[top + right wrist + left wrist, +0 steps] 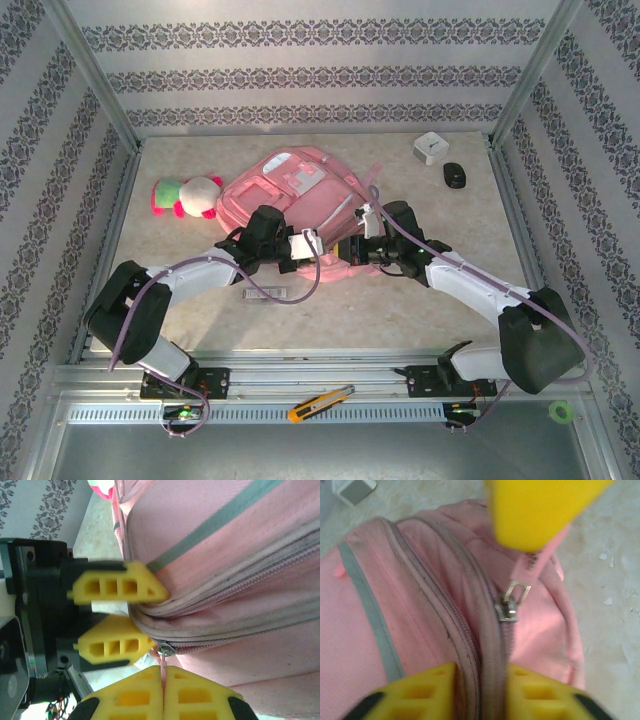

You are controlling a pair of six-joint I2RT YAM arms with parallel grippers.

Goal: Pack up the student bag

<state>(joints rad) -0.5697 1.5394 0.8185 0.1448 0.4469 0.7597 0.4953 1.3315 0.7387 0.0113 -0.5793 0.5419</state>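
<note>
The student bag [295, 185] is a large pink backpack lying flat at the back middle of the table. My left gripper [481, 675] is closing on the raised zipper seam at the bag's [420, 610] near edge, one yellow finger on each side of the fold. My right gripper [163, 680] is shut on the pink zipper pull [163, 666], just below the metal slider [166, 650]. The two grippers meet at the bag's near edge, the left gripper [322, 250] beside the right gripper [352, 248]. The slider [509, 607] sits on the closed main zipper.
A pink, green and white plush toy [185, 197] lies left of the bag. A white box [431, 148] and a small black object [456, 175] sit at the back right. A thin flat item [268, 293] lies on the table in front. A yellow utility knife [320, 403] rests on the near rail.
</note>
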